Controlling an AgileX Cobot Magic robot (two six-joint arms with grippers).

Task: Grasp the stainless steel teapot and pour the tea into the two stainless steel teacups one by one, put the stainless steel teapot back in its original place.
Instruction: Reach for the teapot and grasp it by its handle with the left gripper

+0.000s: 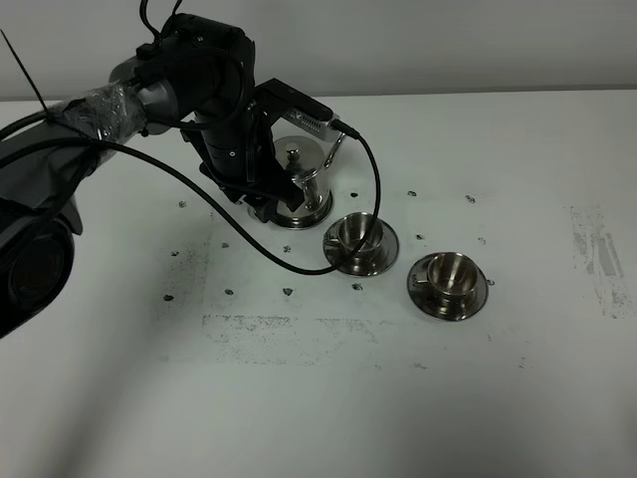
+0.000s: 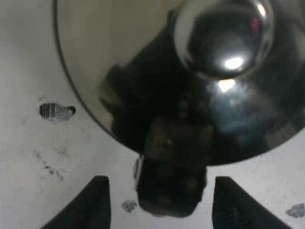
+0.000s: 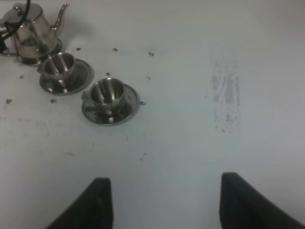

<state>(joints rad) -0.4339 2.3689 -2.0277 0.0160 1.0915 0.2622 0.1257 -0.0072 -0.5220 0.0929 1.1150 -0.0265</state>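
White worktop (image 1: 299, 398): left fingers (image 2: 93, 205) spread beside the standing teapot (image 1: 302, 182), right fingers (image 3: 97, 205) spread, empty; pouring into 2 cups (image 1: 358, 233) (image 1: 448, 271) apparently remains.

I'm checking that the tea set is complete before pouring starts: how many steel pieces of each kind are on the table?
Teapot: 1
Teacups: 2
Saucers: 2
Total: 5
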